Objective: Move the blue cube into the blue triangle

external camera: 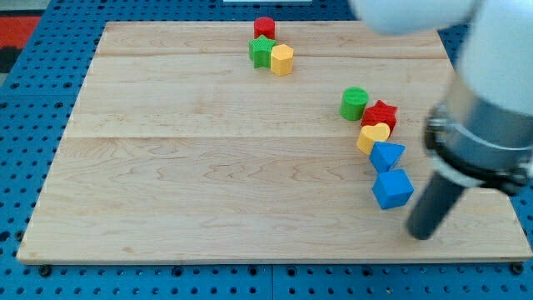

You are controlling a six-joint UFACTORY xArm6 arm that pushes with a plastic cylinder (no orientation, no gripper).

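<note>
The blue cube point(392, 188) lies at the right of the wooden board point(208, 167). The blue triangle point(386, 155) sits just above it, touching or nearly touching. My tip point(421, 233) is on the board, down and to the right of the blue cube, a short gap away from it. The dark rod rises from the tip up to the grey arm at the view's right.
A yellow heart point(373, 136), a red star point(381, 115) and a green cylinder point(354, 103) form a chain above the blue triangle. At the top middle are a red cylinder point(265, 27), a green star point(262, 52) and a yellow hexagon point(282, 60).
</note>
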